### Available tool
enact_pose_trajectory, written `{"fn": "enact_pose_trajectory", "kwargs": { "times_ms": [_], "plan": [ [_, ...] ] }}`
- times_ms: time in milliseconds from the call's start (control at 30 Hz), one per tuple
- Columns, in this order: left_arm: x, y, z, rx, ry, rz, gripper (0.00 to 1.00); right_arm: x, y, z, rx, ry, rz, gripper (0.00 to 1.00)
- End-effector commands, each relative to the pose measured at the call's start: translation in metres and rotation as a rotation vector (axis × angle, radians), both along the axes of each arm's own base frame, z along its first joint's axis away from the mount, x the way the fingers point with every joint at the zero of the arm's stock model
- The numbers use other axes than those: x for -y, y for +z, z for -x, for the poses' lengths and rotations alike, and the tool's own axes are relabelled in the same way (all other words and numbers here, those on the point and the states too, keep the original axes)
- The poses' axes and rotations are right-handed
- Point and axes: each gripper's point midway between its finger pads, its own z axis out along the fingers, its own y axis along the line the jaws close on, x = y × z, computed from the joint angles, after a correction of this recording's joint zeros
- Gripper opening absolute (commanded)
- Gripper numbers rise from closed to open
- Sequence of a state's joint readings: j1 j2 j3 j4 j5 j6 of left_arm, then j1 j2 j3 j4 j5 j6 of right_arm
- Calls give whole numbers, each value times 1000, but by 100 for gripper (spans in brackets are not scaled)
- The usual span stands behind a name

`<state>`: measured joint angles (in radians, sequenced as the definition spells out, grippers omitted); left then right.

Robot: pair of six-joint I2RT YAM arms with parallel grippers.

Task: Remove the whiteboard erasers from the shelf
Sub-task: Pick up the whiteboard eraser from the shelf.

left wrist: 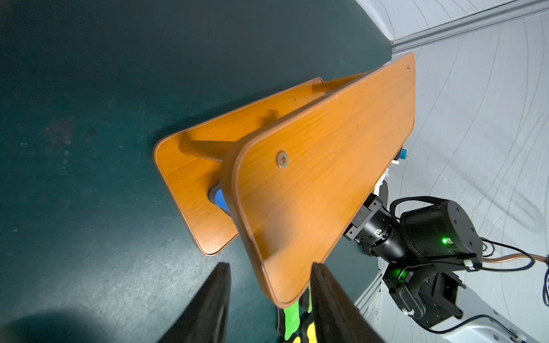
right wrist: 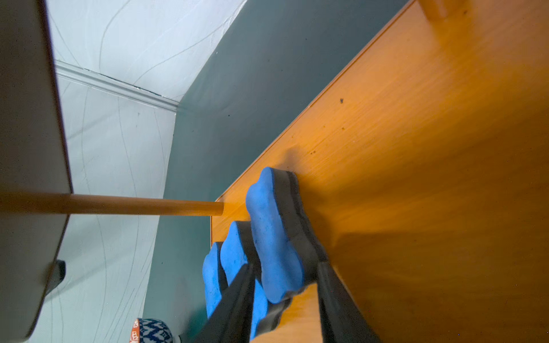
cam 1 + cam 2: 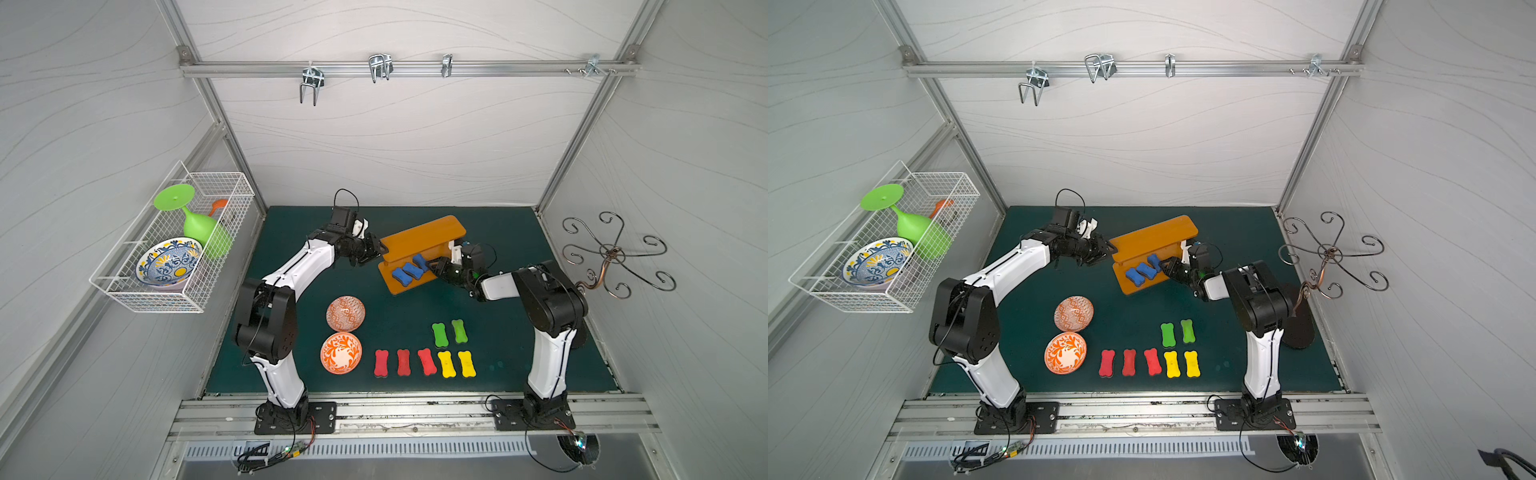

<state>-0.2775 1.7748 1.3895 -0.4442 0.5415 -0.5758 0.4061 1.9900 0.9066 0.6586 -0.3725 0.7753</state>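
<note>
The orange shelf stands on the green mat. Three blue whiteboard erasers lie side by side on its lower board. My right gripper reaches in under the top board and is shut on the nearest blue eraser, whose near end is tipped up off the board. My left gripper is open, with the end corner of the top board between its fingers. Three red, two yellow and two green erasers lie on the mat in front.
Two orange patterned dishes sit left of the red erasers. A white wire basket on the left wall holds a green goblet and a blue bowl. A curly metal hook stand is at the right edge.
</note>
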Motion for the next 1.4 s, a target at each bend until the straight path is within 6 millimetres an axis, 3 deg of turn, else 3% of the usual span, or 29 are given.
{"fn": "enact_pose_trajectory", "kwargs": {
  "times_ms": [0, 267, 400, 700, 967, 1167, 1367],
  "plan": [
    [2, 6, -2, 33, -23, 14, 47, -10, -1, 10, 32, 66, -13, 35],
    [1, 7, -3, 36, -21, 16, 47, -1, 4, 15, 54, 66, 42, 33],
    [1, 6, -3, 35, -22, 18, 47, 1, 1, 7, 41, 41, 73, 42],
    [0, 6, -4, 31, -19, 27, 46, -4, 1, 0, 47, 40, 68, 50],
    [1, 6, -3, 30, -20, 29, 46, -11, -4, -7, 51, 64, 61, 51],
    [1, 6, -3, 30, -22, 31, 46, -13, -17, -8, 34, 89, 77, 43],
    [-1, 7, -3, 31, -19, 31, 46, -7, -27, -5, 20, 86, 110, 26]
  ]
}}
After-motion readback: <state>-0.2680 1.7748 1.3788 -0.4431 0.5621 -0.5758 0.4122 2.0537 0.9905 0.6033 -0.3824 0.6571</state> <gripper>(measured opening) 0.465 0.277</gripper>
